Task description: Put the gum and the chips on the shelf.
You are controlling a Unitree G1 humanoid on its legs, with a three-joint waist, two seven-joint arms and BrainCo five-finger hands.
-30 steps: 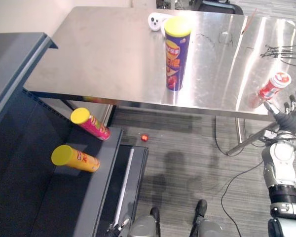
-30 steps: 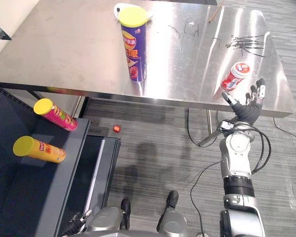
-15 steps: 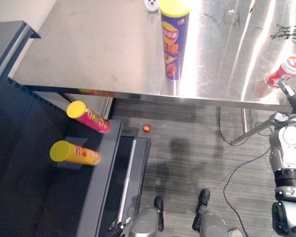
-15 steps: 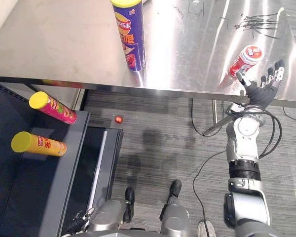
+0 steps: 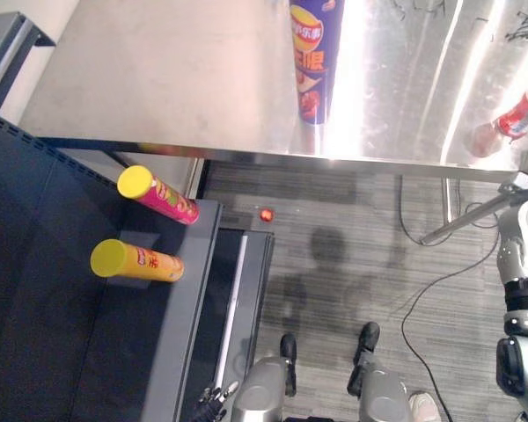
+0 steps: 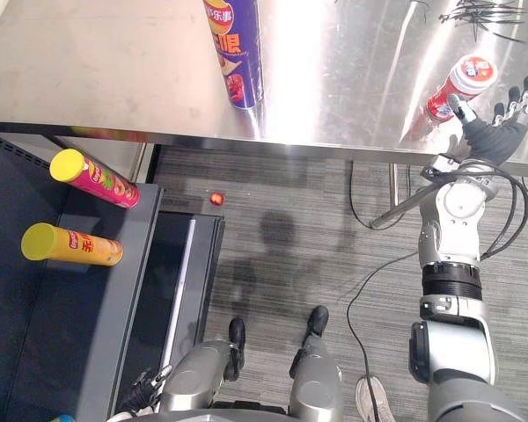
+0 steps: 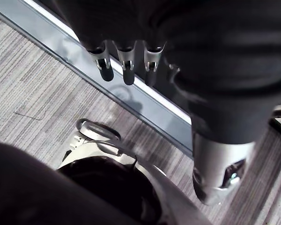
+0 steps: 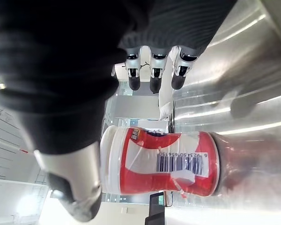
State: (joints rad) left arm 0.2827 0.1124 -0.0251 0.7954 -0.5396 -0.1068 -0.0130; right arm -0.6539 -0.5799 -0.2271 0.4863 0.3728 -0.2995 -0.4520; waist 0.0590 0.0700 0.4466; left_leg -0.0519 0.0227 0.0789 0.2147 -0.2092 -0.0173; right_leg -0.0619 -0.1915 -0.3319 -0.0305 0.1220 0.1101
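The right robot hand [image 6: 495, 136] is closing in on the gum [image 6: 464, 81]. A second ago it was at the near edge of the surface [image 6: 114, 79] with a clear gap to the canister. Now its thumb is reaching up just beside the canister's base, and its fingers are rising on the other side. The whole picture is also sliding (the head camera is tipping, so the things themselves are not moving).

For the task this is looking like the approach to the first pick. The gum and the purple chips [image 6: 235, 53] are both standing on the surface, well apart from each other and untouched. The shelf [image 6: 106, 325], low at the robot's left, is carrying a pink can [image 6: 95, 178] and a yellow can [image 6: 70, 245], both standing upright.

The right wrist view is showing what the eye views are not. The canister is sitting in the gap between thumb and fingers, with the fingers straight and spread, not yet curling round it. I cannot tell whether the thumb is touching. The left wrist view is showing the left robot hand [image 7: 128, 75] hanging low, fingers loose, carrying nothing.
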